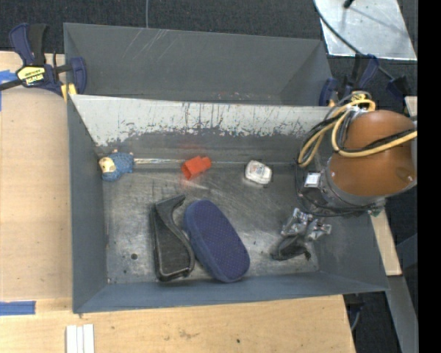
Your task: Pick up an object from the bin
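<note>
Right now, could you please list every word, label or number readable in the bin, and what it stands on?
No text can be read.
Small white object by the back wall: any marking is too blurred to read.
Blue oval case, red block: no lettering visible.

Single overhead view, slightly oblique, into bin [198, 68]
</note>
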Robot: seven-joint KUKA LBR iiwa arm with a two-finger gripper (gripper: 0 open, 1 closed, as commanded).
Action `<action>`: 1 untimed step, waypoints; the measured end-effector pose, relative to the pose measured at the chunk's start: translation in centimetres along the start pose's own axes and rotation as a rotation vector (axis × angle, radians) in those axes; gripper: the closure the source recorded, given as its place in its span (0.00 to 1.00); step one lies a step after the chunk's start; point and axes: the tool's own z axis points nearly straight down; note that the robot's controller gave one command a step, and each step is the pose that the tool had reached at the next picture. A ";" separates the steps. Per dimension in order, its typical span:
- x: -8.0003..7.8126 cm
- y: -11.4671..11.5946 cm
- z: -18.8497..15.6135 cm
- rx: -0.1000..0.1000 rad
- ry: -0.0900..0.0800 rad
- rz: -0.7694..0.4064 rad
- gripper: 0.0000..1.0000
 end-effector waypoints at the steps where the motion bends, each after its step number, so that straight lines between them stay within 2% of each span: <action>1: -0.1 -0.2 -3.3 -0.001 0.003 0.002 1.00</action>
